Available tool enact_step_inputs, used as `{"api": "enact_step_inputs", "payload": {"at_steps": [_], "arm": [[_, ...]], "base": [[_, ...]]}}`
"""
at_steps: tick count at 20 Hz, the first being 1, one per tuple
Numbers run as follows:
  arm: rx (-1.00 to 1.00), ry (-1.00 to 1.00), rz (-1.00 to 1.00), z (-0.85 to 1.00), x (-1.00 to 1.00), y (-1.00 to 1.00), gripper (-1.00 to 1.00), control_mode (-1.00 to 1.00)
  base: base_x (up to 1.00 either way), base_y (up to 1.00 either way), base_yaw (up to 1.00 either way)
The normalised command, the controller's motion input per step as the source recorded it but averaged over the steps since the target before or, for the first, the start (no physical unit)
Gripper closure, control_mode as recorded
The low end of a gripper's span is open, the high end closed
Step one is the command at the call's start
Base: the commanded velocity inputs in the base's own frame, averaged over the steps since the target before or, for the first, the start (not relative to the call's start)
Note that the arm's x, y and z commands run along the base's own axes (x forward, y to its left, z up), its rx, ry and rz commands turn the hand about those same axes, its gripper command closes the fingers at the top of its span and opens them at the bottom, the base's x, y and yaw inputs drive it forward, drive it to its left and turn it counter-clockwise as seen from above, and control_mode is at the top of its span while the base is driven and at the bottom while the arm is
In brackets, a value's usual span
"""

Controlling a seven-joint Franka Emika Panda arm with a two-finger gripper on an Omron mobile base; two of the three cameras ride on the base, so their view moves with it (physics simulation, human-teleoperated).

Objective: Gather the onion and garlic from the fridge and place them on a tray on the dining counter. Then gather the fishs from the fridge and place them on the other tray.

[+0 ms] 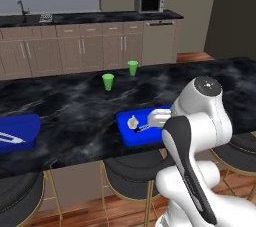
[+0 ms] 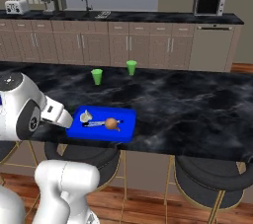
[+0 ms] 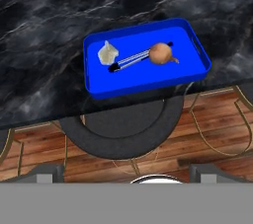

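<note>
The onion (image 3: 161, 53) (image 2: 112, 124), round and orange-brown, lies in a blue tray (image 3: 190, 38) (image 2: 126, 117) (image 1: 150, 138) near the front edge of the dining counter (image 1: 75, 106) (image 2: 188, 104). The pale garlic (image 3: 106, 53) (image 2: 85, 116) (image 1: 132, 121) rests in the same tray, to the onion's left. A thin dark and pale streak runs between them. My gripper (image 3: 128, 174) hangs well above and in front of this tray, open and holding nothing. A second blue tray (image 1: 22, 126) at the counter's left carries a pair of silver-grey tongs (image 1: 11, 138). The fridge is out of view.
Two green cups (image 1: 108, 81) (image 1: 132, 67) stand farther back on the dining counter. Black round stools (image 3: 123, 134) (image 2: 212, 178) sit under its front edge. Beyond is a beige-cabinet counter with a microwave (image 1: 149, 2) and a sink (image 2: 88, 11).
</note>
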Motion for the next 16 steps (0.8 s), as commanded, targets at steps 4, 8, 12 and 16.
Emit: {"api": "enact_step_inputs", "payload": {"at_steps": [4, 8, 12, 16], "arm": [[0.00, 0.00, 0.00, 0.00, -0.02, 0.00, -1.00, 1.00], [0.00, 0.00, 0.00, 0.00, 0.00, 0.00, -1.00, 1.00], [0.00, 0.00, 0.00, 0.00, 0.00, 0.00, -1.00, 1.00], [0.00, 0.00, 0.00, 0.00, 0.00, 0.00, -1.00, 1.00]], "base": [[-0.22, 0.00, 0.00], [-0.81, 0.39, 0.00], [-0.58, 0.70, 0.00], [-0.24, 0.93, -0.03]]}}
